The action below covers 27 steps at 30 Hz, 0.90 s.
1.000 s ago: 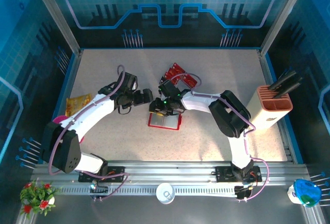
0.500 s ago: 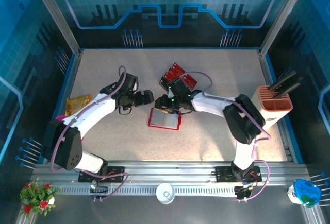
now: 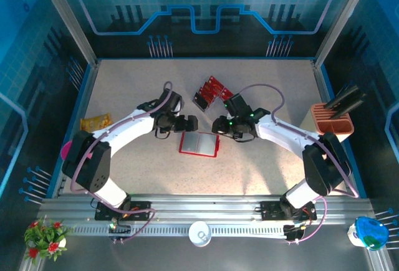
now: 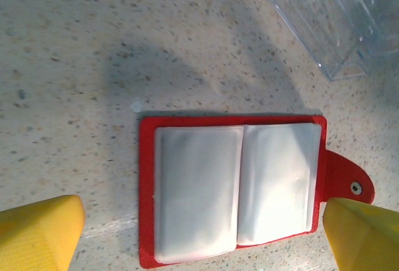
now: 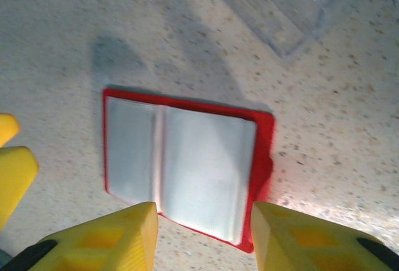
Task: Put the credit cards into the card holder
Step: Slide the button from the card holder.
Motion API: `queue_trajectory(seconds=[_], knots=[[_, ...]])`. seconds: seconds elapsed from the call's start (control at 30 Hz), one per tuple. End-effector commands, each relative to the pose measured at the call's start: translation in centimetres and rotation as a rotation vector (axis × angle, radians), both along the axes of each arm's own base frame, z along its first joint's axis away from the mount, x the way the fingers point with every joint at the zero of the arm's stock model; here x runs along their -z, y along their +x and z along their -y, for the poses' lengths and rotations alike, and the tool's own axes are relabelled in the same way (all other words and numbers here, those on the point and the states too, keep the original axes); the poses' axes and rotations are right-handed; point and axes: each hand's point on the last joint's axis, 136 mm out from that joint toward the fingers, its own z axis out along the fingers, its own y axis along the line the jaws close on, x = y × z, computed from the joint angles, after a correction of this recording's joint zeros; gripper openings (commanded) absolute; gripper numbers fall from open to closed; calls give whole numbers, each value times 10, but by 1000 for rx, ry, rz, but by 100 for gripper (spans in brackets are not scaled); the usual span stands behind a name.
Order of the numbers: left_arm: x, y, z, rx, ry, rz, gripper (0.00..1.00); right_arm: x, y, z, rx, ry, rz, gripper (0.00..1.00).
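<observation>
The card holder lies open and flat on the speckled table, red with pale clear pockets facing up. My left gripper hangs open just above its far left corner, and my right gripper hangs open above its far right corner. In the left wrist view the card holder lies below the wide-open gripper. In the right wrist view the card holder lies below the empty, open gripper. The credit cards, red with black bands, lie fanned behind the holder.
A clear plastic box sits just beyond the holder, also in the right wrist view as the clear box. A yellow-orange snack packet lies at the left edge. A salmon-pink box with black items stands at the right.
The right gripper has drawn back to the right, off the holder's middle. The left gripper has moved right and closer to the holder. The holder has stayed in place.
</observation>
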Motion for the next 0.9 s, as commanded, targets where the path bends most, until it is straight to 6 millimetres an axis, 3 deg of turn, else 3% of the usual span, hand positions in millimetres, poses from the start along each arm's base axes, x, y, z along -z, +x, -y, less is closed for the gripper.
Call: queue_trajectory(seconds=[0.0, 0.27, 0.57, 0.77, 0.87], knots=[[13, -2, -7, 27, 98, -20, 99, 28, -15, 10, -37, -97, -70, 44], [43, -13, -17, 38, 182, -85, 99, 47, -12, -9, -81, -101, -107, 40], [65, -27, -25, 46, 218, -133, 99, 59, -20, 13, -58, -150, -126, 10], [76, -35, -31, 43, 237, -155, 99, 62, -25, 26, -35, -159, -134, 10], [77, -36, -33, 43, 245, -157, 99, 55, -23, 27, -31, -145, -123, 20]])
